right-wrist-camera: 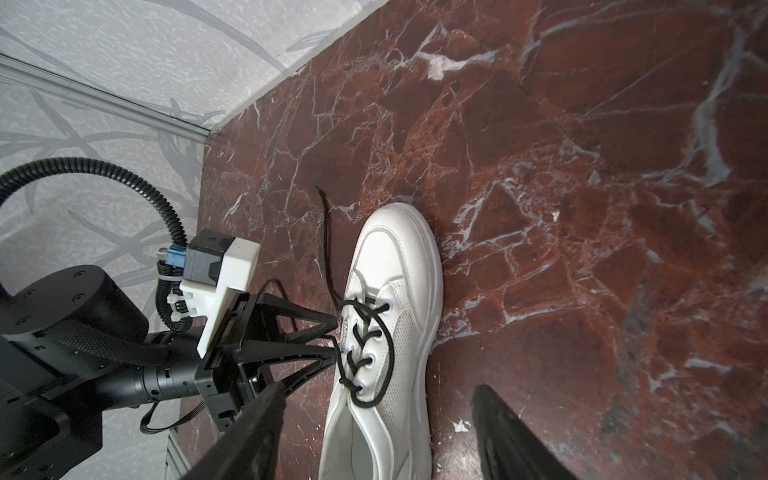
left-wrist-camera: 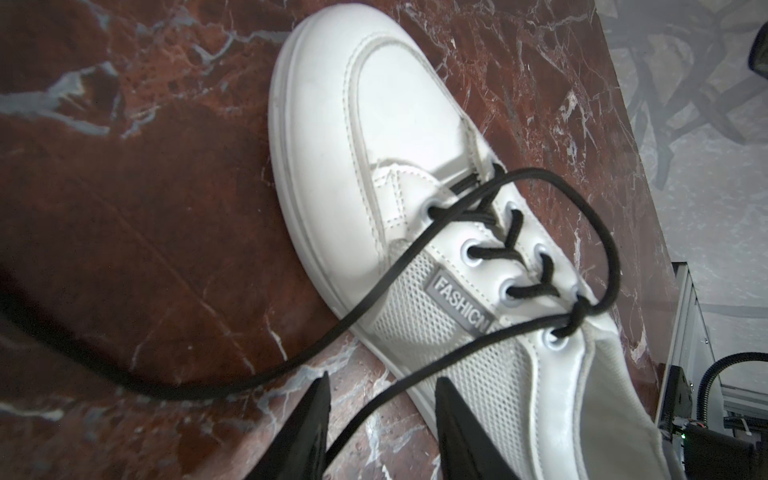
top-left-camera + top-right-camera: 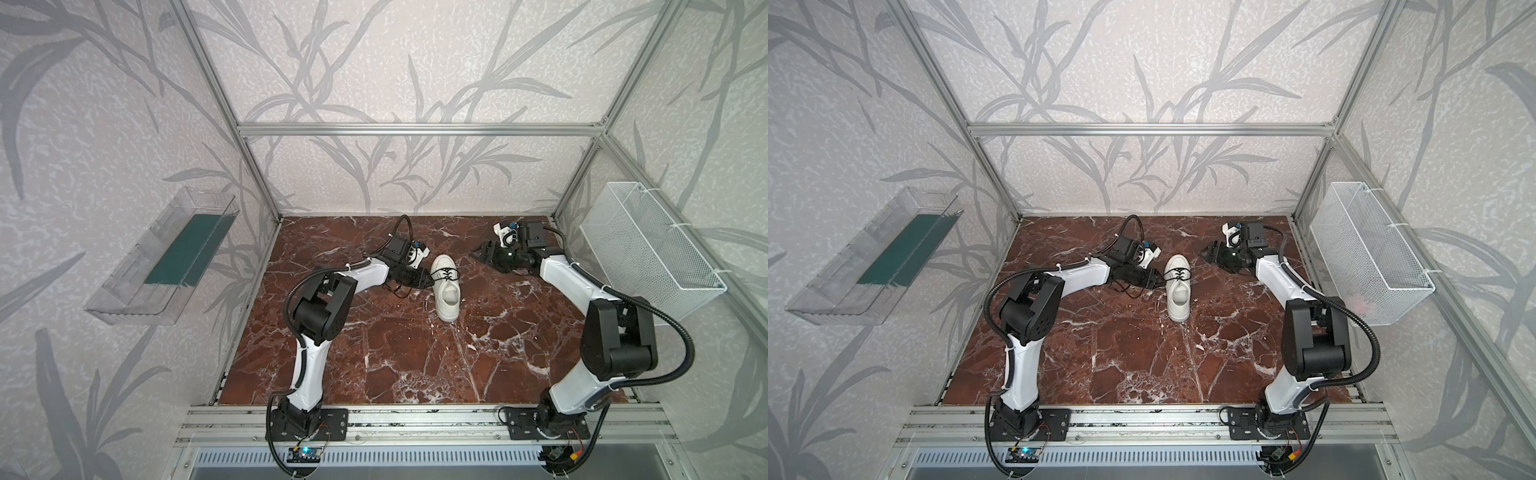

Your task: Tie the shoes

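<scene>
As the shoe (image 3: 446, 286) lies on the bench (image 3: 374, 353), the left hand (image 2: 383, 377) gapes around a lace (image 2: 415, 376). The right hand (image 1: 380, 387) gapes, empty.

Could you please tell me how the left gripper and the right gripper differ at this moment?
The left gripper sits right beside the sneaker, at its laced part; the right gripper stands apart from it. A black lace runs between the left gripper's jaws; the right gripper's wider jaws have none. Both are open and hold nothing.

Red-brown marble tabletop (image 3: 374, 353); white sneaker (image 3: 446, 293) on it, black laces (image 2: 494, 253) trailing.
</scene>
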